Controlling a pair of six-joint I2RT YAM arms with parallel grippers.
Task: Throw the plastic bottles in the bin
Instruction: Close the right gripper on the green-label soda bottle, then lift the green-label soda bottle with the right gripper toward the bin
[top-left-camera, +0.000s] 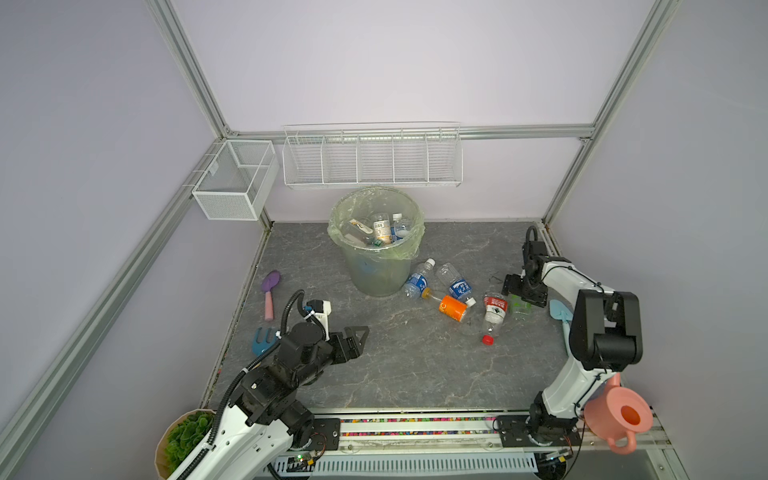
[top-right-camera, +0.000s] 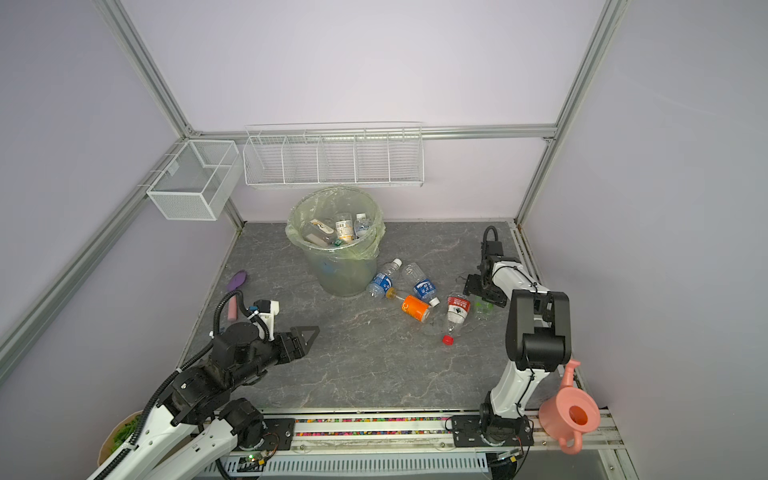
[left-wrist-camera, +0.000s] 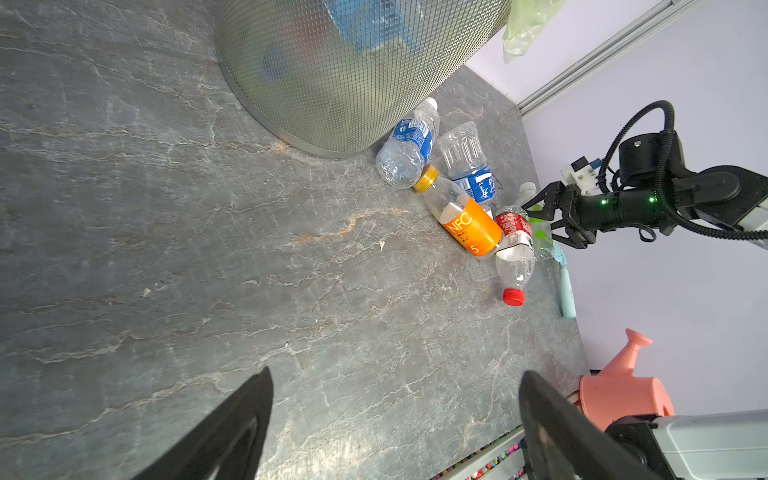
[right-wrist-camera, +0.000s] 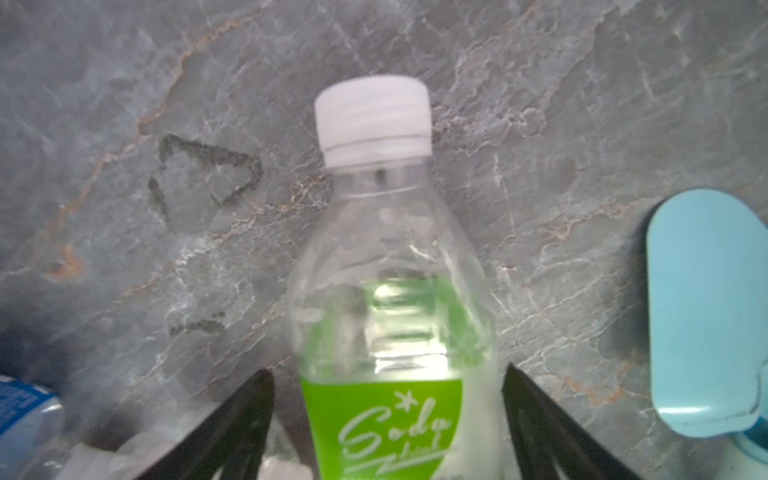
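The bin (top-left-camera: 376, 266) (top-right-camera: 338, 270) (left-wrist-camera: 353, 75) stands at the back with several plastic bottles (top-left-camera: 380, 230) inside. To its right, on the floor, lie two blue-labelled bottles (top-left-camera: 417, 280) (top-left-camera: 457, 284), an orange one (top-left-camera: 451, 307) (left-wrist-camera: 465, 220) and a red-capped one (top-left-camera: 493, 313) (left-wrist-camera: 515, 249). A green-labelled bottle (right-wrist-camera: 390, 291) (top-left-camera: 519, 308) with a white cap lies furthest right. My right gripper (right-wrist-camera: 387, 370) (top-left-camera: 519, 301) (left-wrist-camera: 540, 220) is open, one finger on each side of it, with gaps showing. My left gripper (left-wrist-camera: 397, 372) (top-left-camera: 357, 338) (top-right-camera: 309, 334) hangs open and empty at the front left.
A purple trowel (top-left-camera: 270, 291) and a blue rake (top-left-camera: 264, 338) lie at the left edge. A light blue shovel (right-wrist-camera: 706, 311) (top-left-camera: 559, 311) lies beside the green bottle. A pink watering can (top-left-camera: 619, 411) sits front right, a plant (top-left-camera: 187, 436) front left. White wire baskets (top-left-camera: 237, 178) (top-left-camera: 372, 158) hang on the walls.
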